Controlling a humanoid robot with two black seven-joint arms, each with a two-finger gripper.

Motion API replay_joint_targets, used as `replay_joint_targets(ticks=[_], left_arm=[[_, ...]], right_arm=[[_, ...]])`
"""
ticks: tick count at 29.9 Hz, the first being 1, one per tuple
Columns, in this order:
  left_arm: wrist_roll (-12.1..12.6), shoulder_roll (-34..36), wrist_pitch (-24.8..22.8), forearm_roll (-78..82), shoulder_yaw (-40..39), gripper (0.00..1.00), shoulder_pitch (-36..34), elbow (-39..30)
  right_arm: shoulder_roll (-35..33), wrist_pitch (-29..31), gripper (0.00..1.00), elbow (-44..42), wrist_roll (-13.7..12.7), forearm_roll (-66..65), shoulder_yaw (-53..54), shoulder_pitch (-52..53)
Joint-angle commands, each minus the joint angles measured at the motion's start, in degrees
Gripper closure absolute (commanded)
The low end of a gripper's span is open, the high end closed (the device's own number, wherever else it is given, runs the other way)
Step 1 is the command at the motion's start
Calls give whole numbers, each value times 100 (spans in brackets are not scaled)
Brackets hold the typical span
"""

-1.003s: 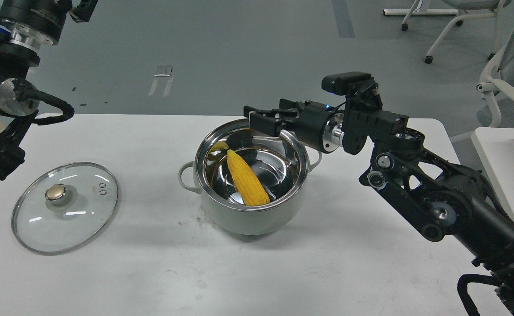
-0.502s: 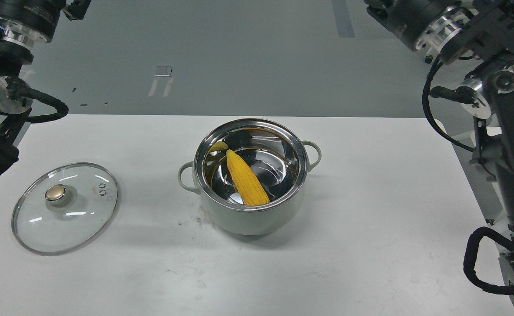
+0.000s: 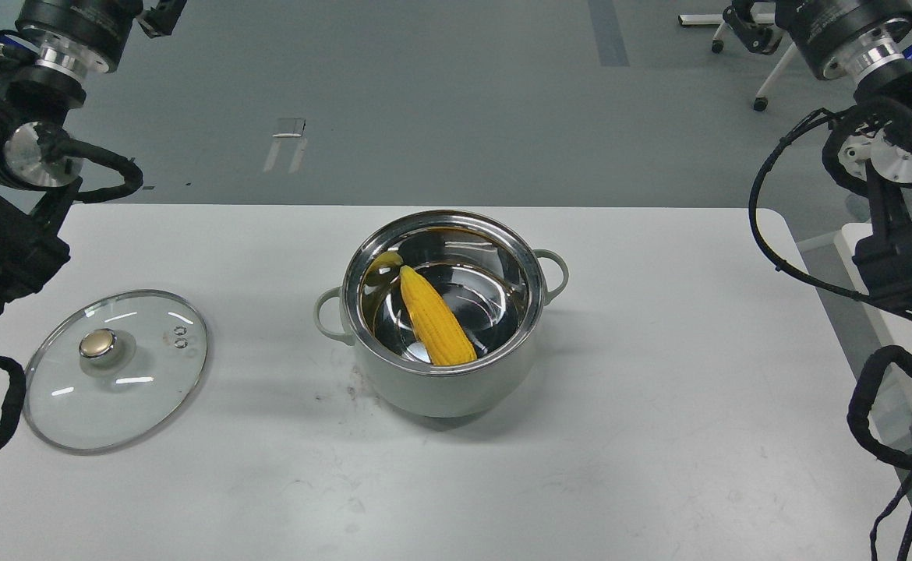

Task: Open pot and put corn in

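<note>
The pale grey-green pot (image 3: 440, 386) stands open in the middle of the white table (image 3: 659, 436). The yellow corn (image 3: 434, 315) lies inside it, leaning on the steel wall with its pointed end towards the far left. The glass lid (image 3: 117, 370) with the gold knob lies flat on the table to the pot's left. My left arm (image 3: 31, 148) rises along the left edge and my right arm (image 3: 892, 140) along the right edge. Both run out of the top of the view, so the fingers of neither gripper show.
Black cables loop beside both arms near the table's left and right ends. Office chairs (image 3: 768, 47) stand on the grey floor behind the table at the far right. A second table's corner (image 3: 853, 241) is at the right edge.
My right arm has drawn back from above the pot's far rim, up and to the right, until its gripper left the view. The corn, pot and lid have stayed in place.
</note>
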Motion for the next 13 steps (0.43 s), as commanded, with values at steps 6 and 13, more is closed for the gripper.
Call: replay_joint_targets(ticks=[6,13], left_arm=[[215,-299,2,31,46,2,-164,281],[224,-335,2,84,72,2,-164,290]], right_arm=[[-188,76,0,-16,53,226,-23,-104],[-205,15,0,-33,53,226,3,-139]])
